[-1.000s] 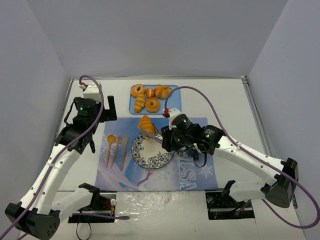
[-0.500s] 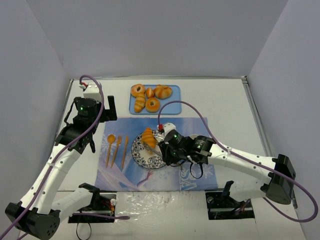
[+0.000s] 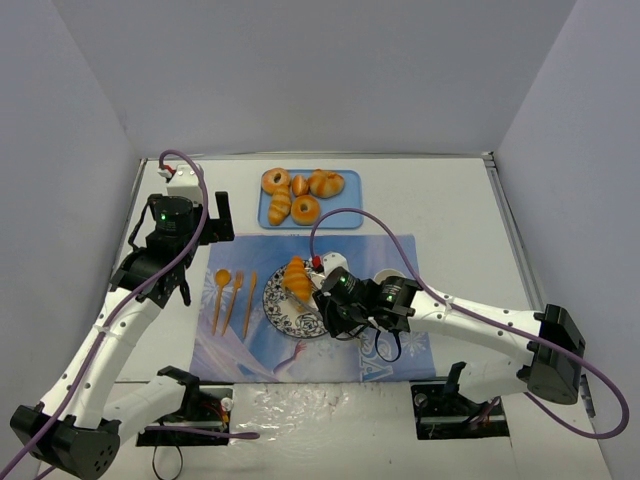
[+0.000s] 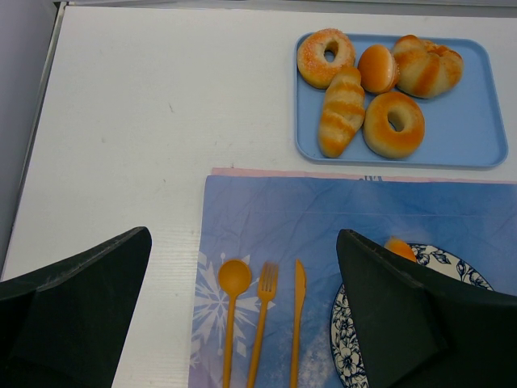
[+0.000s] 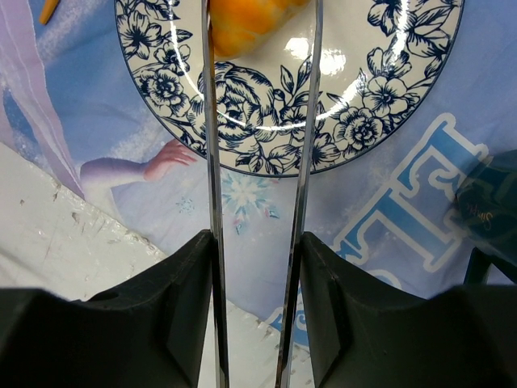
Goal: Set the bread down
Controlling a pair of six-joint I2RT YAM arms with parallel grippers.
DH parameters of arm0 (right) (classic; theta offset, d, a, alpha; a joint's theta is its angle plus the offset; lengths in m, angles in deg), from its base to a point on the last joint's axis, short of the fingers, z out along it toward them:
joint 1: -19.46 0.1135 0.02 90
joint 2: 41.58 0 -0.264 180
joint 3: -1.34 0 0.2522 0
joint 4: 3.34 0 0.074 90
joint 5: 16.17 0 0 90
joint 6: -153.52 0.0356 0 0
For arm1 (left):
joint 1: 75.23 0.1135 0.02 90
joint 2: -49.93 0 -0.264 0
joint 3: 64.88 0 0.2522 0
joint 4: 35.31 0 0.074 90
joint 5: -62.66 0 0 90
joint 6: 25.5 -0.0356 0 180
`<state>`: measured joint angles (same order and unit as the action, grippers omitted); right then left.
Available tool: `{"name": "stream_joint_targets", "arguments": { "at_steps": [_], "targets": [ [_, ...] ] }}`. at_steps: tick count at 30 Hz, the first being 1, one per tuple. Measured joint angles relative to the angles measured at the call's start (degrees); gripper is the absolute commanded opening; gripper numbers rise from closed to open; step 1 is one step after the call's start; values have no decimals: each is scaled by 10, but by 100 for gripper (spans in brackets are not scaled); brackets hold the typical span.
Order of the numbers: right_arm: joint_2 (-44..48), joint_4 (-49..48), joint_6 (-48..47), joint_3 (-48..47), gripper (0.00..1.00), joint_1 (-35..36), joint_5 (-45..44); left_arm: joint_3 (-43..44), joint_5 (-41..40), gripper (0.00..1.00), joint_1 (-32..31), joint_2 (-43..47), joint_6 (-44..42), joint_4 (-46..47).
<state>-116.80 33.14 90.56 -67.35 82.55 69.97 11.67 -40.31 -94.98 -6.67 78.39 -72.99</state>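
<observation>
Bread (image 5: 250, 20) over plate (image 5: 380, 105), between tips of tongs (image 5: 212, 162)
Right gripper (image 5: 257, 242) jaws nearly closed, clamping tongs; left gripper (image 4: 244, 236) jaws wide apart, holding nothing.

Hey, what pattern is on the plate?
The plate is white with dark blue flowers, clearest in the right wrist view.

The bread (image 5: 250, 20) runs off the right wrist view's top edge.
</observation>
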Motion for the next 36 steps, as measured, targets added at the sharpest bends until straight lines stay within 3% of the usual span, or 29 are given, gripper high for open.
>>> {"name": "stream_joint_targets", "arguments": {
  "at_steps": [36],
  "targets": [
    [0, 30, 0, -25, 51, 18, -9, 0, -2, 97, 0, 0, 0, 0]
  ]
}}
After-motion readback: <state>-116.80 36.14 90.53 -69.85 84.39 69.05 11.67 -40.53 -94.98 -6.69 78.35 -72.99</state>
